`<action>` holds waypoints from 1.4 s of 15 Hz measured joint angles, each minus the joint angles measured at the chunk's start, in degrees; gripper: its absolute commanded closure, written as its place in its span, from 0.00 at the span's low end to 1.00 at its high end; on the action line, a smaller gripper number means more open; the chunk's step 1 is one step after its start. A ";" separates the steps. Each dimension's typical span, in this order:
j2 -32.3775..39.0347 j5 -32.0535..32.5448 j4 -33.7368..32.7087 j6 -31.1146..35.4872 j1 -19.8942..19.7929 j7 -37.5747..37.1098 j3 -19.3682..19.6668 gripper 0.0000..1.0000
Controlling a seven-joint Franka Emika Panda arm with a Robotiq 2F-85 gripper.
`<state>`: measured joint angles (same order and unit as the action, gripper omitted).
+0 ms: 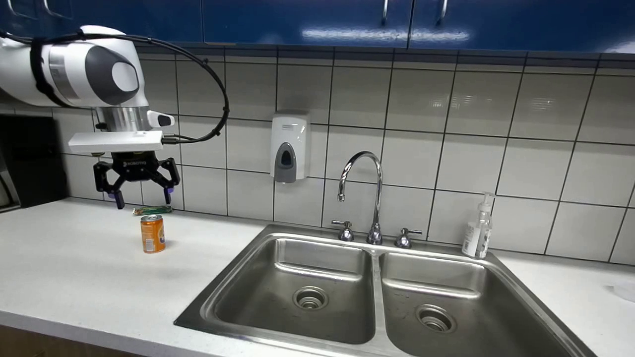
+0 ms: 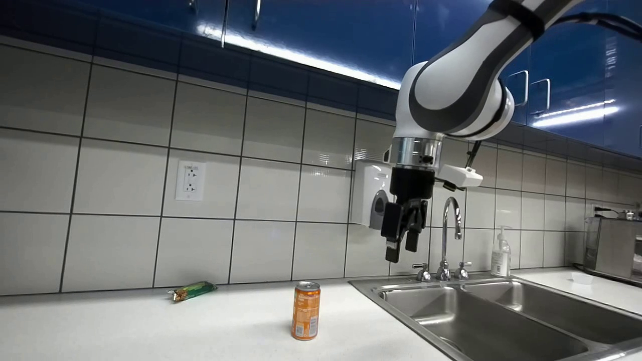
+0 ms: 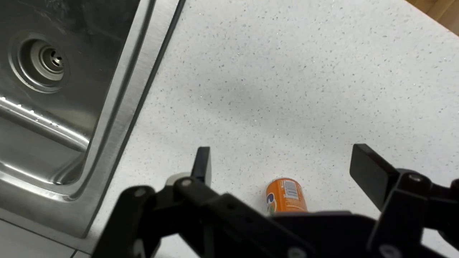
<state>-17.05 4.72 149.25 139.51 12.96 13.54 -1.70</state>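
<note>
My gripper [image 1: 144, 204] is open and empty, fingers pointing down, in the air above the white counter [image 1: 74, 258]. It also shows in an exterior view [image 2: 402, 253]. In the wrist view its fingers [image 3: 282, 154] stand wide apart. The nearest thing is an orange drink can [image 1: 153, 234], upright on the counter below the gripper and apart from it. The can also shows in an exterior view [image 2: 306, 312]. In the wrist view the can [image 3: 287, 195] appears between the fingers, its upper part hidden by the gripper body. A green packet [image 2: 194, 291] lies near the wall.
A steel double sink [image 1: 378, 297] with a tall faucet [image 1: 378, 198] is set in the counter. A soap dispenser [image 1: 290, 146] hangs on the tiled wall. A pump bottle [image 1: 477, 230] stands behind the sink. Blue cabinets [image 1: 307, 20] hang above. A dark appliance [image 1: 32, 163] stands at the counter's end.
</note>
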 measured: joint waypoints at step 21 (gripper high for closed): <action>6.08 -0.97 -5.44 -6.61 -0.08 0.13 -3.58 0.00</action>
<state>-10.97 3.74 143.81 132.90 12.88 13.68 -5.27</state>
